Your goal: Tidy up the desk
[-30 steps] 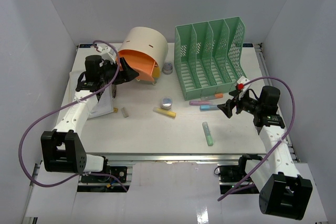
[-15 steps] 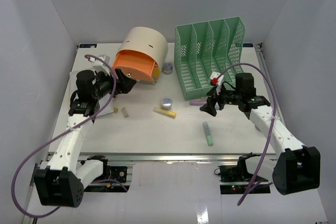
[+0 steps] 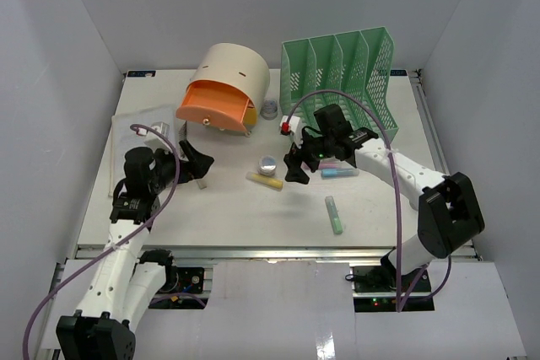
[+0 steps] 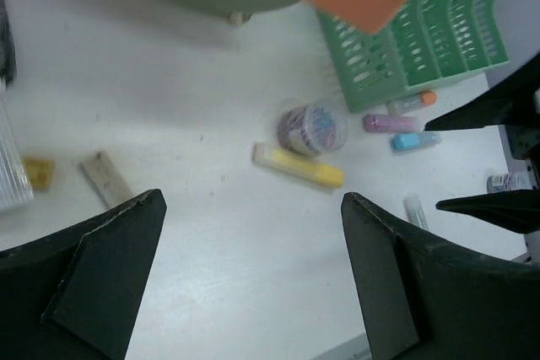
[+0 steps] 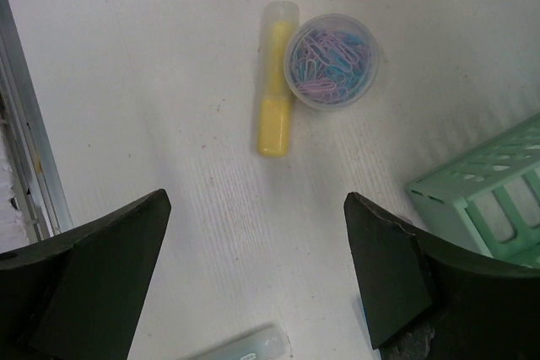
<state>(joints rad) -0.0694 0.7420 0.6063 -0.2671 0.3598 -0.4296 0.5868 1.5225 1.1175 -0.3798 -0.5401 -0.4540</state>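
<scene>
The desk [image 3: 221, 211] is a wide white tabletop with a metal rail along its front. A yellow highlighter [image 3: 264, 180] lies mid-desk beside a clear cup of paper clips [image 3: 268, 164]. My left gripper [image 3: 201, 158] is open and empty, above the desk left of them. My right gripper [image 3: 293, 166] is open and empty, hovering just right of the cup. The right wrist view shows the highlighter [image 5: 275, 115] and cup [image 5: 331, 61] ahead of the open right gripper [image 5: 257, 271]. The left wrist view shows both, highlighter [image 4: 299, 166] and cup [image 4: 312, 126], beyond the open left gripper [image 4: 253, 276].
A green file organizer [image 3: 342, 90] stands at the back right, a cream holder with an orange drawer [image 3: 221, 92] at the back left. Pink, orange and blue markers [image 3: 336, 167] lie before the organizer. A pale green highlighter [image 3: 335, 214], a small eraser [image 3: 201, 180] and papers [image 3: 160, 137] are also here.
</scene>
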